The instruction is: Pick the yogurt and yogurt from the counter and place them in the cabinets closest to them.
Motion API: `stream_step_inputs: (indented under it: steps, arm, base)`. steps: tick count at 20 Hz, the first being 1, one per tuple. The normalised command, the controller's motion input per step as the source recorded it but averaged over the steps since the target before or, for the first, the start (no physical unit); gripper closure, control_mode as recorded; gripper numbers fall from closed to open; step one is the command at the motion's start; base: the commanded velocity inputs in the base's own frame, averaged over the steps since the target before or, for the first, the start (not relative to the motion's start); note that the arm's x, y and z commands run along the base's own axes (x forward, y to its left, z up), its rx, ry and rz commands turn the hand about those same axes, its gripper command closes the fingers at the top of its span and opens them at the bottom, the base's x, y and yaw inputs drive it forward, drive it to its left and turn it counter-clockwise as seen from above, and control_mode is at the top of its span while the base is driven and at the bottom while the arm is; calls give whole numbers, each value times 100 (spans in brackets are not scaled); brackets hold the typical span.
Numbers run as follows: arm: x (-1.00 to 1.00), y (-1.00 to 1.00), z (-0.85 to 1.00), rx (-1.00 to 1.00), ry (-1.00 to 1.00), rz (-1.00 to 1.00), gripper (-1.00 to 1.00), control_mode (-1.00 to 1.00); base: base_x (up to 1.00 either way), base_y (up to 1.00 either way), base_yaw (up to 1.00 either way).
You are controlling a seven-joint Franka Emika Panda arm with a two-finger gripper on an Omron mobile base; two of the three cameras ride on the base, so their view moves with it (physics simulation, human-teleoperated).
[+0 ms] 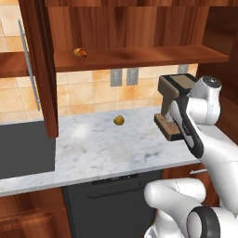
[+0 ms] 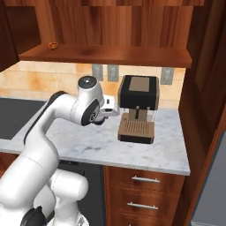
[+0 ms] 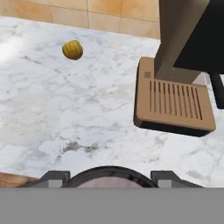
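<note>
A round dark-rimmed cup with a pale top, a yogurt (image 3: 109,174), sits between my two dark fingertips (image 3: 54,176) at the bottom of the hand view. My gripper (image 3: 111,178) is shut on it, hovering over the marble counter (image 3: 65,109) beside the coffee machine. From the base views, my hand hangs just left of the coffee machine (image 2: 137,108), and the arm hides the fingers there. Above, the cabinet stands open, with its wooden shelf (image 1: 139,58) bare apart from a small brown pastry (image 1: 80,52). The other yogurt is out of view.
A yellow-brown ball (image 1: 119,120) lies on the counter near the tiled wall. The cabinet door (image 1: 39,69) swings open at the left. The coffee machine's tray (image 3: 175,103) is close on my right. A dark dishwasher front (image 1: 111,200) and drawers (image 2: 145,194) sit below.
</note>
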Motion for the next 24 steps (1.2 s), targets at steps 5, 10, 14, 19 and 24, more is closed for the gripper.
stream_step_inputs:
  steps: [5,10,14,19,24]
  arm:
    - [-10,13,69,0,-8,0,100,-100]
    - [-2,16,65,0,-7,0,100,-100]
    - [0,17,60,0,-5,0,100,-100]
    - [0,14,60,0,-6,0,100,-100]
    - [0,12,57,0,-6,0,100,-100]
  base:
    - [0,0,0]
    - [0,0,0]
    - [0,0,0]
    - [0,0,0]
    - [0,0,0]
